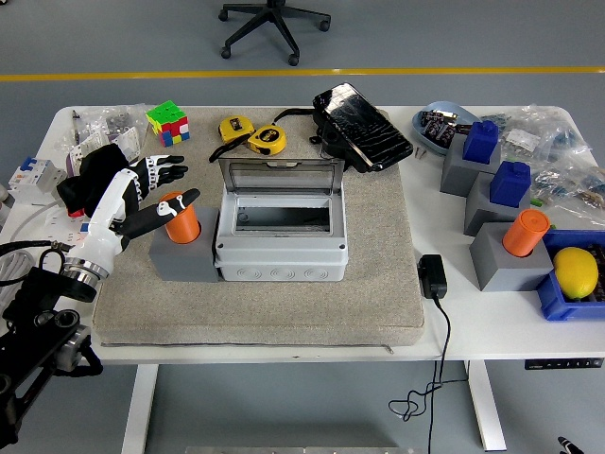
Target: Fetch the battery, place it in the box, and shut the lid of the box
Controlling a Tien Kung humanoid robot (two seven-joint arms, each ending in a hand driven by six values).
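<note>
A white surface (312,345) carries a grey mat (378,293) across its middle. On the mat's far part lie a colour cube (168,122) and two yellow tape measures (253,133). To the right, directly on the white top, sit a black adapter (432,276), stepped grey blocks (492,203), a blue bin (558,293) and clear bags (558,151). More bags (104,126) lie far left.
</note>
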